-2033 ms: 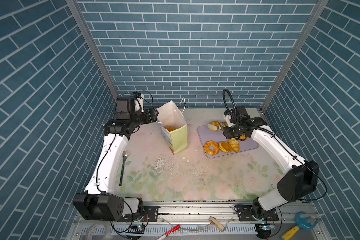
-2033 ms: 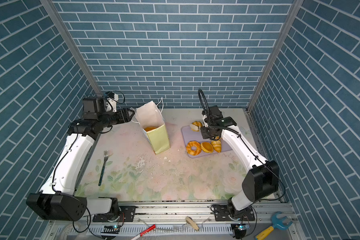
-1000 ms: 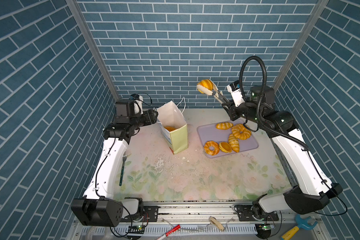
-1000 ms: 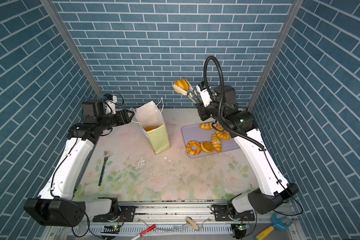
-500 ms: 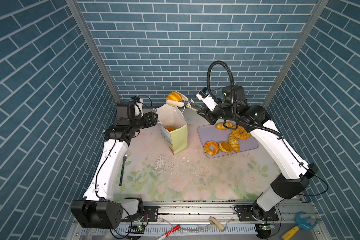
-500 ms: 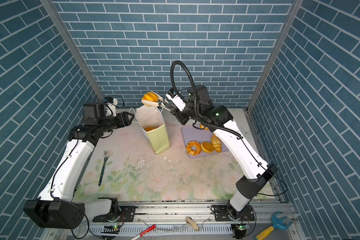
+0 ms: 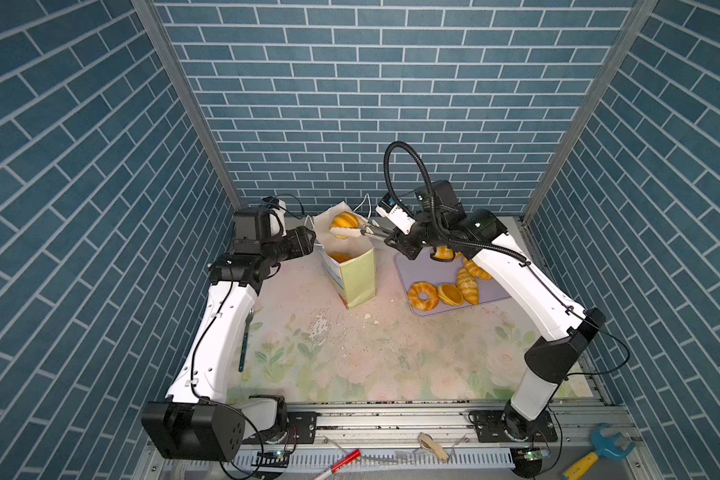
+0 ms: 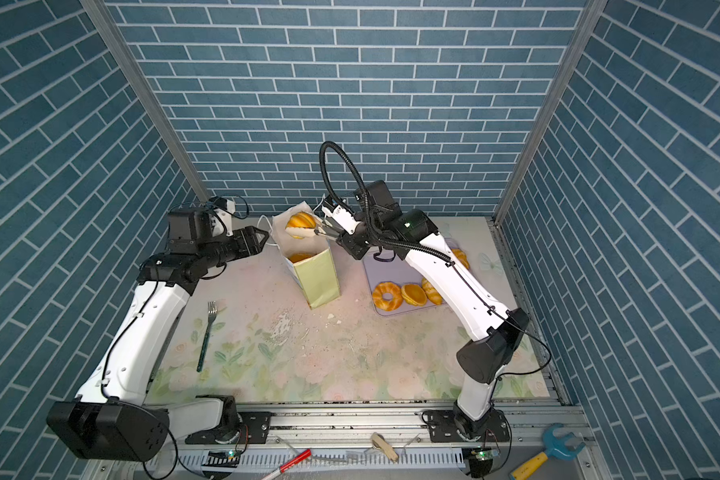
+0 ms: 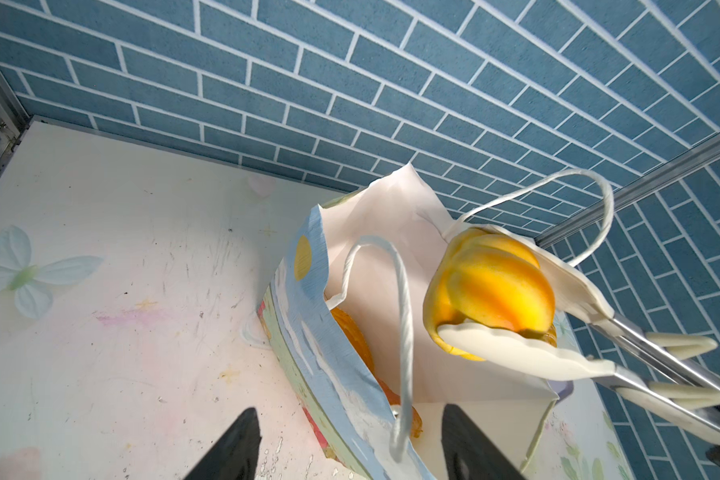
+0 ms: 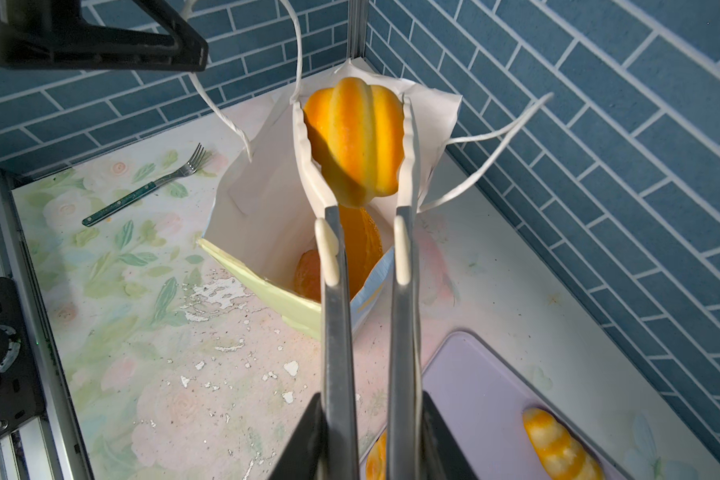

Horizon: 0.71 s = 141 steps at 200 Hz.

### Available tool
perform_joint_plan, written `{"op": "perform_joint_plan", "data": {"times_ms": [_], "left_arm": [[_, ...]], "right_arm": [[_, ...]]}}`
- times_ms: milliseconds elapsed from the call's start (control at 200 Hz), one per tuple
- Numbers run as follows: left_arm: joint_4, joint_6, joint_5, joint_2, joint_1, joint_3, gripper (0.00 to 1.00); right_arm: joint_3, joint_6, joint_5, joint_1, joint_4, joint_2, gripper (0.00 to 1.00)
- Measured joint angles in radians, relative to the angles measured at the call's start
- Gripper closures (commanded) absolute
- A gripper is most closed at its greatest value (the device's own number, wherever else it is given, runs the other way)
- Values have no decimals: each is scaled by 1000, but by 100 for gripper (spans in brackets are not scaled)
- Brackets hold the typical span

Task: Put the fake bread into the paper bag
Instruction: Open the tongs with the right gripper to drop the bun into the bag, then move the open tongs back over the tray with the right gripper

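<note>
Bun (image 7: 344, 220) over bag (image 7: 356, 274) mouth, not yet dropped.
Right claw (image 10: 368, 432) is squeezing tongs (image 10: 337, 291) holding it; left claw (image 9: 350, 415) is gaping, empty, beside bag. Pastries (image 10: 308, 270) are lying inside; more are waiting on tray (image 7: 416, 266).

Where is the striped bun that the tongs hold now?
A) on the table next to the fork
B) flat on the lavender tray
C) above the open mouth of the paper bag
C: the tongs grip the striped bun over the open paper bag, and it is not yet released.
</note>
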Motion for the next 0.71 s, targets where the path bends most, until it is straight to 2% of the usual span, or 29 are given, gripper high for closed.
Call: {"op": "perform_joint_plan", "data": {"times_ms": [290, 555, 705], "left_arm": [[10, -5, -13, -3, 0, -3, 29], [13, -5, -14, -3, -1, -3, 29], [13, -5, -14, -4, -1, -3, 29]], "right_arm": [[0, -18, 3, 2, -7, 6, 54], [0, -18, 24, 2, 33, -1, 53], [-34, -14, 41, -17, 76, -60, 53]]}}
